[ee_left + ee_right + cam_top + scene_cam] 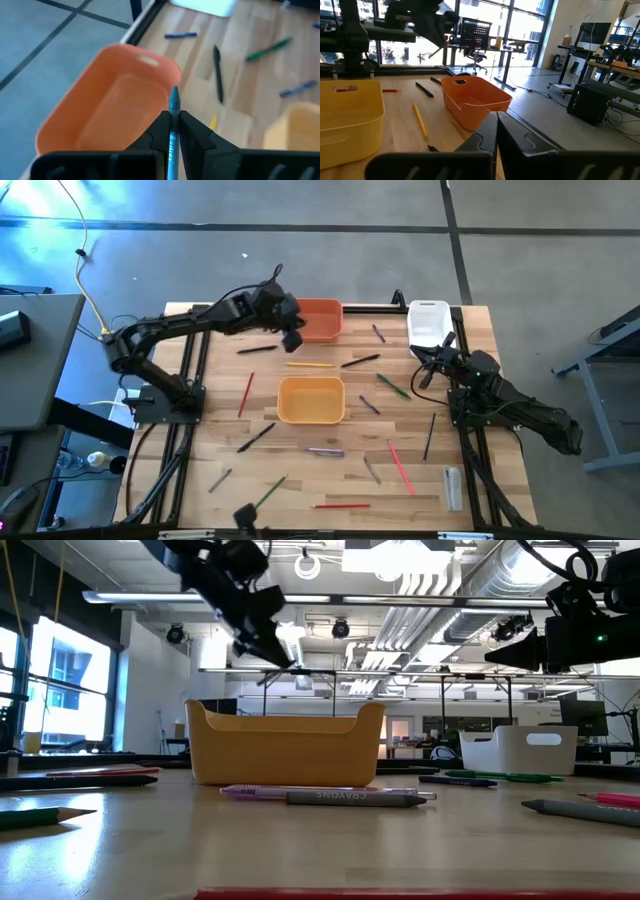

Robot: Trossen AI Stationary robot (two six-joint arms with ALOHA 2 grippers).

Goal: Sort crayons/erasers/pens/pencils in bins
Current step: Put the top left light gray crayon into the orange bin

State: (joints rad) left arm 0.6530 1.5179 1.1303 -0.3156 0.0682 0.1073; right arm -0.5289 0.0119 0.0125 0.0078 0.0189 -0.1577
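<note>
Left fingers (162, 131) pinch blue crayon (173, 100) above orange bin (80, 120).

an open office-like lab: behind the wooden table (330, 470) stand desks, an office chair (475, 56), big windows (520, 22), bare ceiling ducts (450, 580).

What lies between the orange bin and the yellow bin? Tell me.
In the high view, a thin yellow pencil lies on the bare wood between the orange bin and the yellow bin, touching neither.
</note>
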